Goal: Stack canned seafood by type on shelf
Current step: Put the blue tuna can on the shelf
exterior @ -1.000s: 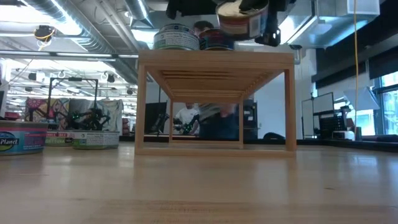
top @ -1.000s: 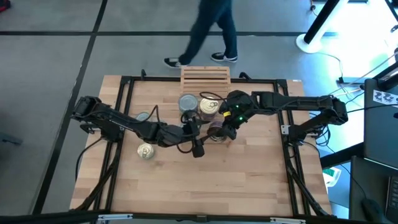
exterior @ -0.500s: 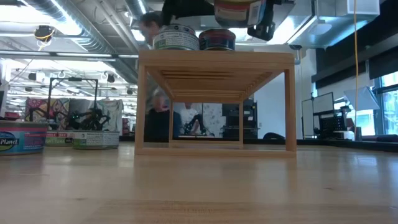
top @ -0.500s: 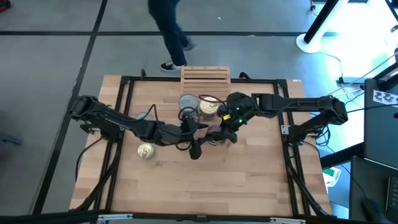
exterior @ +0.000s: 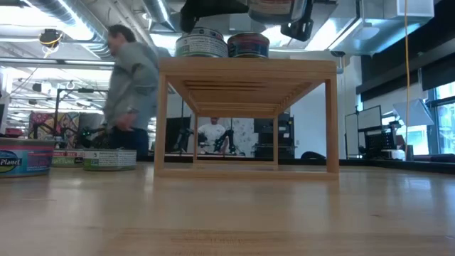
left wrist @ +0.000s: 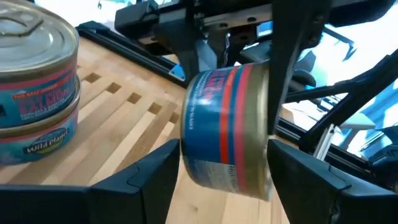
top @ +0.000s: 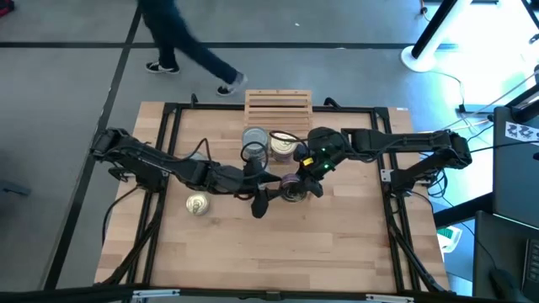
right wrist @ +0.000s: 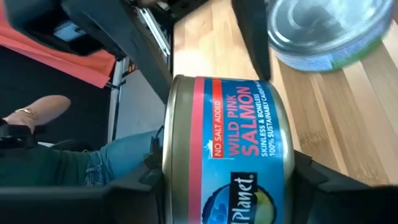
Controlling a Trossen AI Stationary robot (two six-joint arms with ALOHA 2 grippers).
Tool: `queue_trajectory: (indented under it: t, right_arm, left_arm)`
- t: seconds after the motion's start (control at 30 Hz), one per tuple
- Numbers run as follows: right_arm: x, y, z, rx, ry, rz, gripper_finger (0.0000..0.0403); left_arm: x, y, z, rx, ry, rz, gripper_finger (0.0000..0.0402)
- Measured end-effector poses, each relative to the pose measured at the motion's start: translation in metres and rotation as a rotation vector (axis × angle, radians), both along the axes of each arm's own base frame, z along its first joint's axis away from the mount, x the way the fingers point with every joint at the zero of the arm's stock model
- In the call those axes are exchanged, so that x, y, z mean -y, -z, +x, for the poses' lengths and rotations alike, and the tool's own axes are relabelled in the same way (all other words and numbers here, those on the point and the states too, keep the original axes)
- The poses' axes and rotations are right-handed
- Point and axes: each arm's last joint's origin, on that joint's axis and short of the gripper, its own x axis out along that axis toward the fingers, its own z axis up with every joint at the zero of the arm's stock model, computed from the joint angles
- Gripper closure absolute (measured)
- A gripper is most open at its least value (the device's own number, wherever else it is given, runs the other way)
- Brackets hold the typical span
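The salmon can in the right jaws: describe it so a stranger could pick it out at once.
Start at the wooden slatted shelf mid-table, where other tins stand flat. Just above it, the right gripper holds the salmon can on edge. Unlike the tins resting on the slats, it is lifted clear, with a blue label and red band reading "Wild Pink Salmon".

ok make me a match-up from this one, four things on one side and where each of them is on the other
Things:
1. salmon tin
2. golden-top tin
3. pair of tins
4. person

Places:
a. on top of the shelf
b. on the bare tabletop beside the left arm
c. on the floor beyond the table
d. held in the right tool, above the shelf

Pairs: 1-d, 2-b, 3-a, 4-c
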Motion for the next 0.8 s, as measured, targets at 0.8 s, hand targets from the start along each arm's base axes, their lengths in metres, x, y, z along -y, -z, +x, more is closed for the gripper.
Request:
queue_trajectory:
  t: [0.8]
  right_arm:
    - [-0.0001, -0.0078, 0.0051, 0.123, -0.027, -0.037, 0.0206]
  left_arm:
    - [-0.0041, -0.0011, -0.0017, -0.019, 0.055, -0.046, 0.0164]
